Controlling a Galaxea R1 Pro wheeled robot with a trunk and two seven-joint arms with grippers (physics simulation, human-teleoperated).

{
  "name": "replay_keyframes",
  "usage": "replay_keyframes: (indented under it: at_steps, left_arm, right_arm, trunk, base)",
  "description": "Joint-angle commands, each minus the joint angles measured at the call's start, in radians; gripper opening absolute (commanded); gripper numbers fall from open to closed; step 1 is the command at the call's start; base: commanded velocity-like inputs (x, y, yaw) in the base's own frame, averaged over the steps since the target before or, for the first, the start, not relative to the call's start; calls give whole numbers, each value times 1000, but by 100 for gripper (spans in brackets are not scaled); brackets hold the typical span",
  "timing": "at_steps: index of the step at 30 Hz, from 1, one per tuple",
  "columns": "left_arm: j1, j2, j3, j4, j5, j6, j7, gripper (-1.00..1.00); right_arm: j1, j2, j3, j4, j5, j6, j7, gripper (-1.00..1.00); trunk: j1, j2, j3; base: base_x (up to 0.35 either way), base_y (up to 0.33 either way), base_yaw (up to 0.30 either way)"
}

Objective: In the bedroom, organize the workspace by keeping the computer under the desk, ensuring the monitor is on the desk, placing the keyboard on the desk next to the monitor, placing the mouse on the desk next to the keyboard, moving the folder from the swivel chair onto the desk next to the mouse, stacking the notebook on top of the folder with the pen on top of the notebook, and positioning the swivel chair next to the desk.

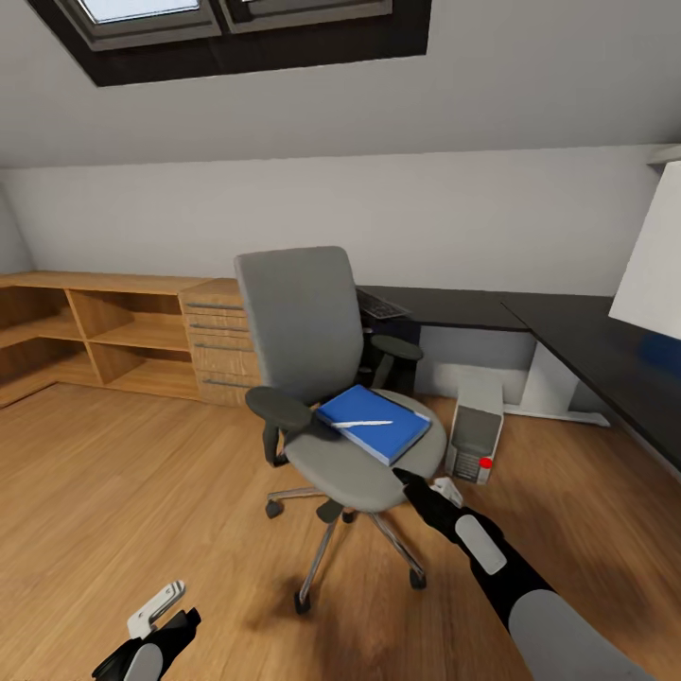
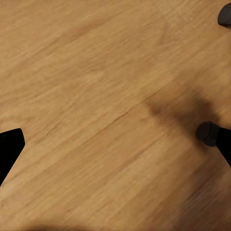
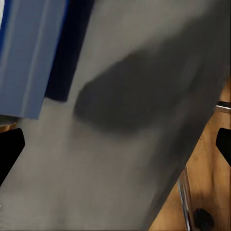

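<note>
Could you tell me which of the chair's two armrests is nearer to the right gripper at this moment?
The near armrest, on the side of the swivel chair away from the desk, lies closer to the right gripper, which hovers at the seat's front edge. The other armrest sits across the blue folder.

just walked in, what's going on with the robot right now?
It's at the swivel chair in the bedroom. The right gripper is reaching over the front edge of the seat, toward the blue folder, which lies on the seat with the pen on top. Its fingers are apart and hold nothing. The left gripper hangs low over the wood floor, open. The computer stands on the floor by the desk.
</note>
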Motion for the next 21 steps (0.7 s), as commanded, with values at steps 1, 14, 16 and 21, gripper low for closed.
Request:
replay_keyframes:
  at_steps: [1,14,16,21]
  left_arm:
    - [0,-1,1,-2,8,3,6,100]
    - [0,-1,1,-2,9,3,2,100]
    - [0,-1,1,-2,8,3,4,100]
    - [0,-4,-6,-2,12,2,4,100]
  right_arm:
    - [-1,-1,2,1,-6,-1,0,100]
    - [8,-9,-7,5,-13,-70,-6,100]
    - [9,-10,-12,5,-13,-74,-7,100]
    - [4,-18,-48,0,-16,-74,-24,100]
  trunk:
    - [0,0,-1]
    - [0,0,-1]
    - [0,0,-1]
    - [0,0,-1]
  base:
    - [0,0,6]
    - [0,0,1]
    - [12,-16,0]
    - [69,-77,0]
